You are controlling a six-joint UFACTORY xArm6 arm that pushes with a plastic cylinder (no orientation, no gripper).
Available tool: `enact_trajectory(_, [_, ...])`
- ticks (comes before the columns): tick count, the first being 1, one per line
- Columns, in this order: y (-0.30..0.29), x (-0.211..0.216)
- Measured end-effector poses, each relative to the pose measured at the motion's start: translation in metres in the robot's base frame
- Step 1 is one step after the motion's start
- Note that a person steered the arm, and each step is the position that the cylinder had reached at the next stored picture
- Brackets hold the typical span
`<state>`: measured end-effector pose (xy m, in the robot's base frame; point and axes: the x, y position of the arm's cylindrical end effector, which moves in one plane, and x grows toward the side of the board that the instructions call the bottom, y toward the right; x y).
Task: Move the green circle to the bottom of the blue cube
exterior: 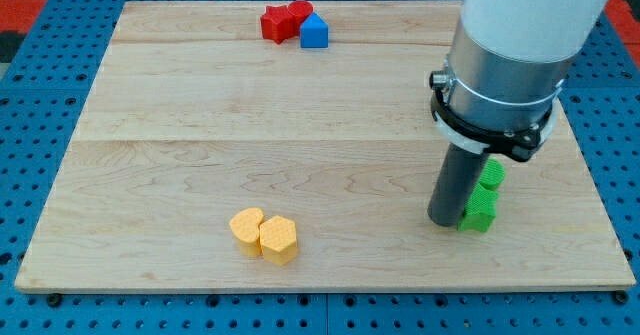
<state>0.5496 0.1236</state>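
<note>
Green blocks sit at the view's right side of the wooden board (300, 125): a lower green block (480, 213), angular like a star, and an upper green block (490, 175), the green circle, touching it from above, partly hidden behind the arm. My tip (446, 221) stands on the board just at the view's left of the lower green block, apparently touching its side. There are no jaws on this rod, so nothing is held; it only presses sideways. Above the rod, the grey and white body of the arm (505, 65) fills the view's top right corner. The blue cube (314, 31) lies near the view's top edge of the board, well apart from the green blocks, with two red blocks (284, 21) touching it on its left; their shapes are hard to make out. Near the view's bottom, left of centre, a yellow heart-like block (246, 228) touches a yellow hexagonal block (279, 239). A blue pegboard (40, 95) surrounds the board.
</note>
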Motion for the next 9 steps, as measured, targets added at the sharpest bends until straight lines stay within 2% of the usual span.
enact_trajectory(2, [0.003,0.035])
enact_trajectory(3, [0.014,0.039])
enact_trajectory(6, [0.068,-0.007])
enact_trajectory(9, [0.045,-0.027])
